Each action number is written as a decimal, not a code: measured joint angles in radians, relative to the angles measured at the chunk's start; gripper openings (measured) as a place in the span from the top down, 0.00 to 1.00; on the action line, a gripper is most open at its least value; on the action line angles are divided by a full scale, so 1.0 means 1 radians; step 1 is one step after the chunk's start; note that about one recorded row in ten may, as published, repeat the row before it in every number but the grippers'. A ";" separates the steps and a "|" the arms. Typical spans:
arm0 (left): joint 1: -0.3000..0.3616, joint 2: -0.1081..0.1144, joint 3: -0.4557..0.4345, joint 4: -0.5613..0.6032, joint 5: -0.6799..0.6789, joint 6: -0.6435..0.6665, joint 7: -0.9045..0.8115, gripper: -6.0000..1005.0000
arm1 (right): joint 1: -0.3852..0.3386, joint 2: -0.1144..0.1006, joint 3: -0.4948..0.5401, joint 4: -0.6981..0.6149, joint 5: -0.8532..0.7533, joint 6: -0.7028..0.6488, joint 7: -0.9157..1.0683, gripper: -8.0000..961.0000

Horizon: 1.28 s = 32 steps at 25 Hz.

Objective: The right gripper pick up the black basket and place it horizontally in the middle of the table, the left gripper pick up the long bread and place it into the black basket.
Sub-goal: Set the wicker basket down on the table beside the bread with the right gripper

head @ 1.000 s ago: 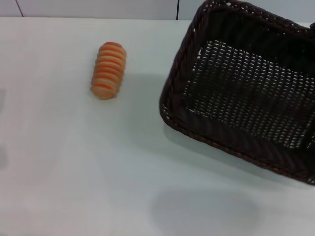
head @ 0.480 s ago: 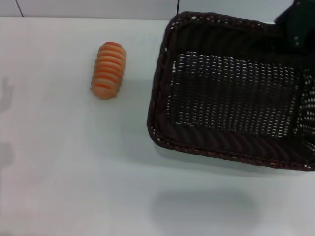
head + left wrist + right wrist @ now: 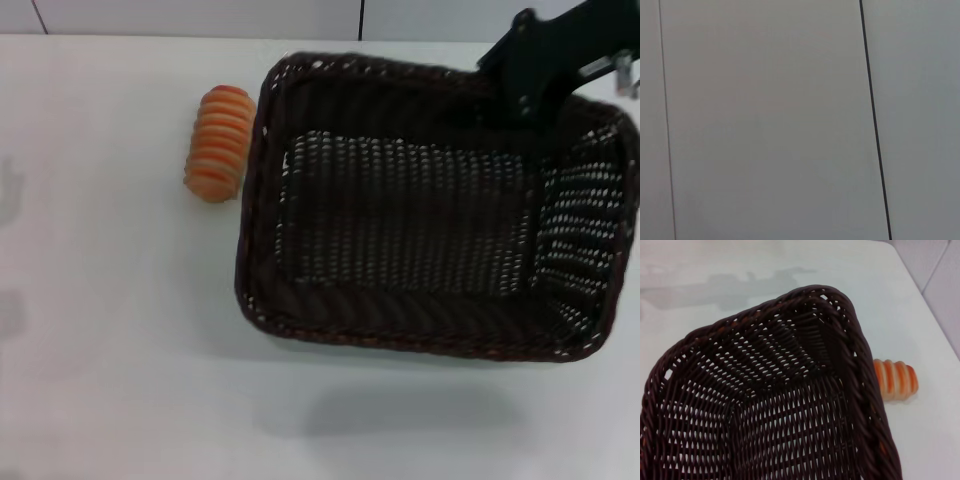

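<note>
The black basket (image 3: pixel 400 335) hangs slightly above the white table (image 3: pixel 120 350), its long side running across the view and its shadow lying on the table in front of it. My right gripper (image 3: pixel 520 100), a black arm coming in from the far right, is shut on the basket's far rim near its right corner. The long bread (image 3: pixel 220 143), orange with pale ridges, lies on the table just left of the basket's left rim, apart from it. In the right wrist view the basket's rim (image 3: pixel 850 340) fills the picture with the bread (image 3: pixel 895 380) beyond it. My left gripper is out of view.
A pale wall with a dark seam (image 3: pixel 361 18) runs behind the table's far edge. The left wrist view shows only wall panels (image 3: pixel 765 120). Bare tabletop spreads to the left and front of the basket.
The basket has travelled left toward the bread and turned from slanted to lying crosswise. The black right arm has come into the head view with it. The bread has not moved.
</note>
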<state>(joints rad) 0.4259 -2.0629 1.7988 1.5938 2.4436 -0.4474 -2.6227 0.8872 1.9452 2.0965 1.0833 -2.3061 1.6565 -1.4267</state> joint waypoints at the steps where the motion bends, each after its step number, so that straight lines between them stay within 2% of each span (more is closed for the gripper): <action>1: 0.000 0.000 0.000 -0.001 0.000 -0.001 0.001 0.25 | -0.004 0.008 -0.028 -0.014 0.002 -0.029 0.001 0.84; 6: 0.001 0.002 -0.001 -0.001 0.000 -0.008 0.001 0.25 | -0.005 0.025 -0.056 -0.023 0.004 -0.044 0.027 0.84; 12: 0.001 0.003 -0.001 -0.001 0.000 -0.013 0.001 0.25 | 0.000 0.031 -0.087 -0.018 -0.002 -0.055 0.108 0.84; 21: 0.008 0.003 0.008 0.000 0.000 -0.031 0.001 0.25 | 0.005 0.036 -0.236 0.023 -0.072 -0.104 0.296 0.82; 23: 0.008 0.003 0.008 0.000 0.000 -0.033 0.001 0.25 | 0.006 0.039 -0.245 0.029 -0.085 -0.110 0.304 0.74; 25: 0.009 0.003 0.008 0.000 0.000 -0.035 0.001 0.25 | 0.003 0.051 -0.258 0.054 -0.118 -0.128 0.315 0.65; 26: 0.009 0.003 0.009 0.000 0.000 -0.036 0.001 0.25 | -0.003 0.068 -0.262 0.081 -0.161 -0.151 0.323 0.61; 32: 0.010 0.003 0.010 -0.001 0.000 -0.039 0.001 0.25 | -0.006 0.092 -0.284 0.119 -0.221 -0.212 0.334 0.40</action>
<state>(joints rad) 0.4354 -2.0601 1.8086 1.5926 2.4435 -0.4865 -2.6215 0.8811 2.0371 1.8129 1.2025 -2.5270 1.4449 -1.0927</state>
